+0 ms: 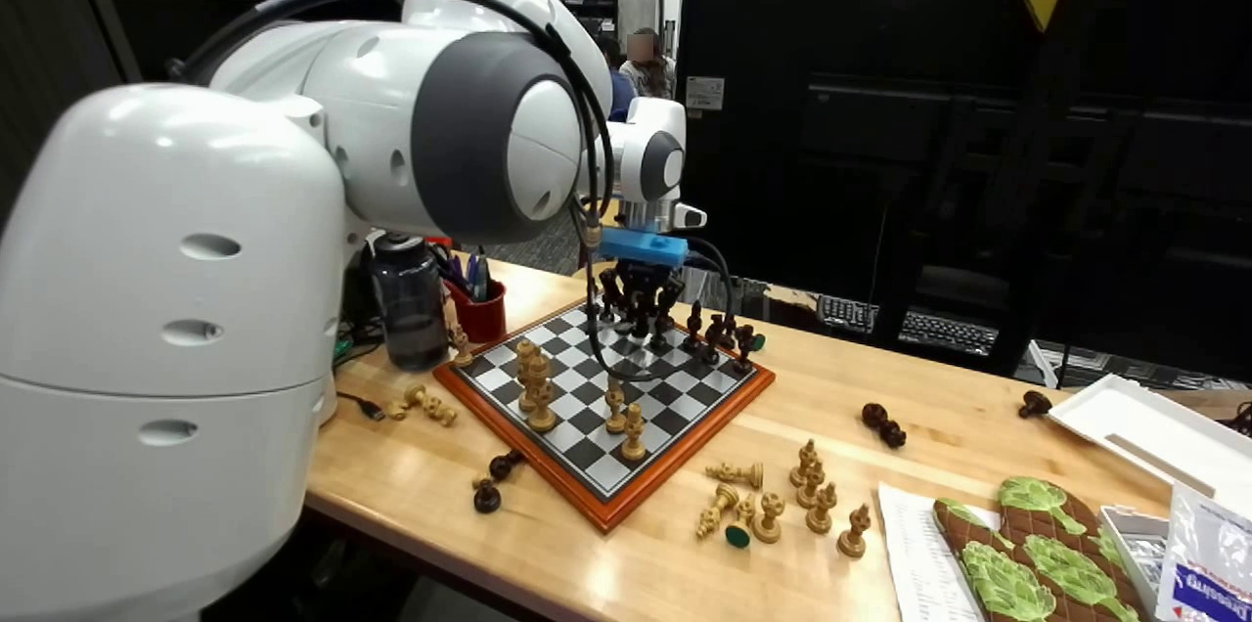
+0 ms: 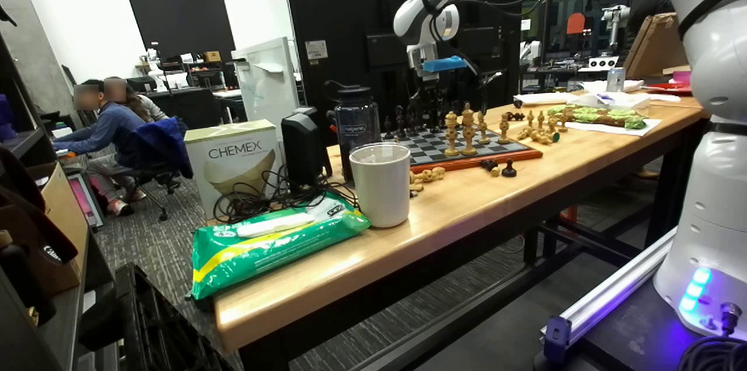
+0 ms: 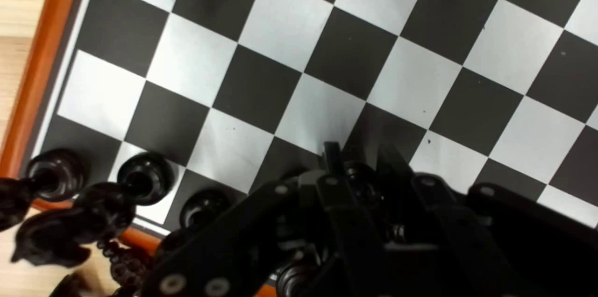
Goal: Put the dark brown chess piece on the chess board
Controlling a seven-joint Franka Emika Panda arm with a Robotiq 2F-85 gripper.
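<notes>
The chess board (image 1: 685, 454) lies on the wooden table, with its reddish-brown border also showing in the wrist view (image 3: 39, 68). My gripper (image 1: 641, 314) points down over the board's far edge among the dark pieces. In the wrist view its fingertips (image 3: 360, 152) are close together with a dark brown chess piece (image 3: 362, 173) between them, filling the gap. That piece is upright, low over the board; its upper part is hidden by the fingers, and I cannot tell whether its base touches. In an exterior view the gripper (image 2: 435, 108) blends with dark pieces behind.
Dark pieces (image 3: 145, 178) stand beside the gripper on the edge row. Pale pieces (image 1: 541, 407) stand on the near side. Loose dark pieces (image 1: 486, 495) and pale pieces (image 1: 817, 495) lie around the board. A water bottle (image 1: 406, 309) and red pen cup (image 1: 479, 317) stand beside it.
</notes>
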